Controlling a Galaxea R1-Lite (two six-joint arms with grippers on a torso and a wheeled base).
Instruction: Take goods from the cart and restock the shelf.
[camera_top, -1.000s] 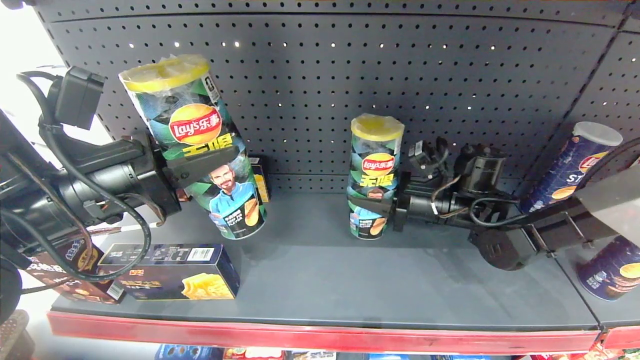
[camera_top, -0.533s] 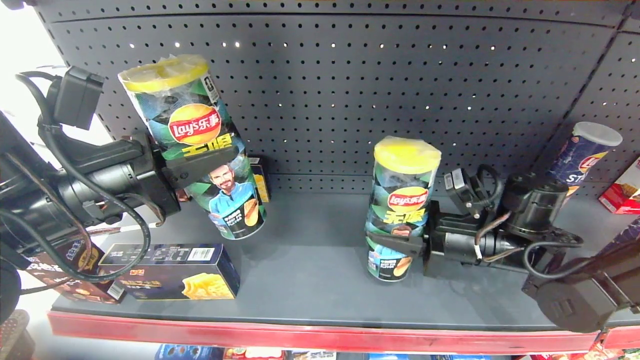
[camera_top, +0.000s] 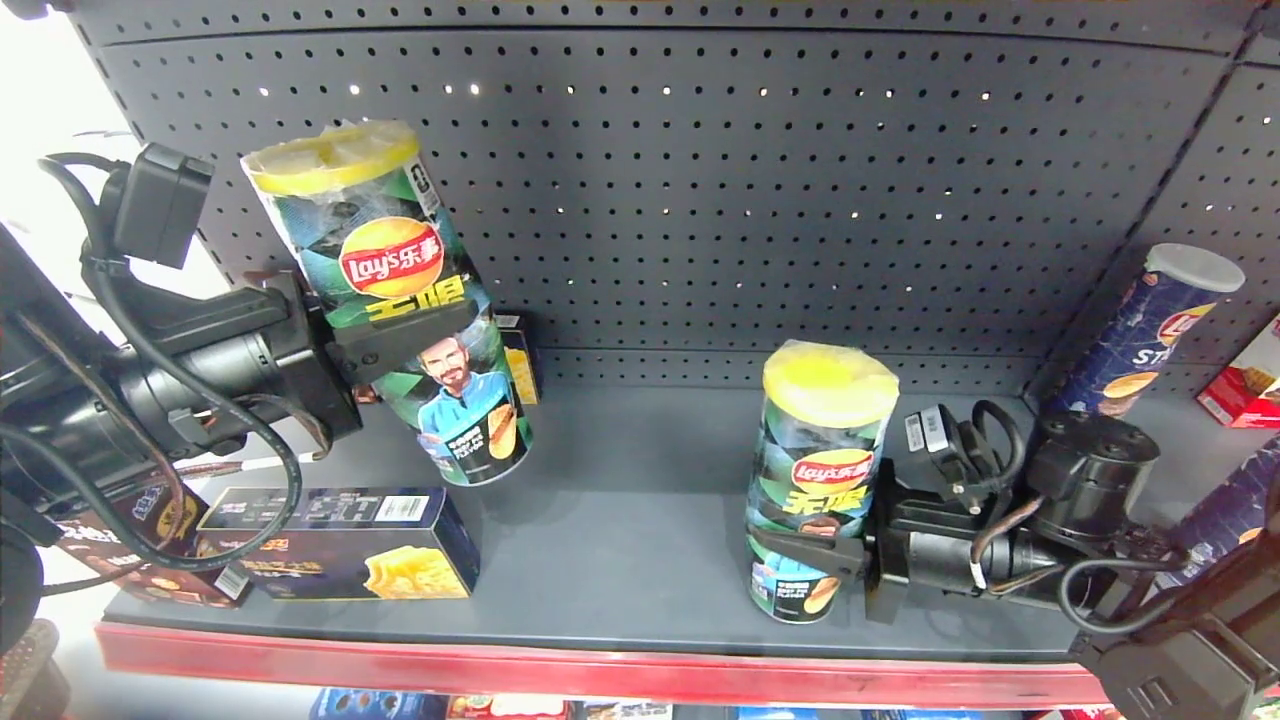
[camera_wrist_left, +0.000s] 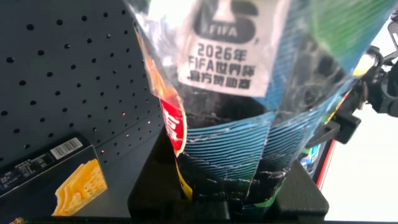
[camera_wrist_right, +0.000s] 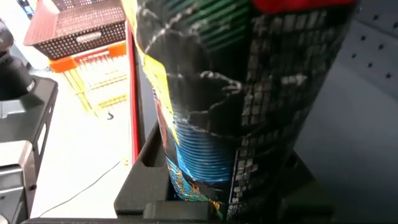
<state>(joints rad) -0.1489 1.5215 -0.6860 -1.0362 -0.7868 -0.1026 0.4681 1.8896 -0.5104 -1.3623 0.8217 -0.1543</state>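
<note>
Two tall green chip cans with yellow lids are held over the dark grey shelf (camera_top: 620, 540). My left gripper (camera_top: 400, 335) is shut on the left can (camera_top: 395, 300), which tilts and hangs above the shelf's back left; up close its wrapped side (camera_wrist_left: 249, 106) fronts the pegboard. My right gripper (camera_top: 815, 548) is shut on the right can (camera_top: 815, 480), upright near the shelf's front right edge, its base close to the board. That can's wall (camera_wrist_right: 242, 99) is seen close up from the right wrist.
A dark blue box (camera_top: 340, 545) lies flat at the front left, beside a brown box (camera_top: 150, 560). A small box (camera_top: 520, 355) stands behind the left can. A blue chip can (camera_top: 1150, 335) leans at the far right. Pegboard (camera_top: 650, 180) backs the shelf; a red lip (camera_top: 600, 670) edges it.
My right arm has carried its can from the shelf's back middle forward and to the right, toward the front edge. The left gripper and its can stayed almost still.
</note>
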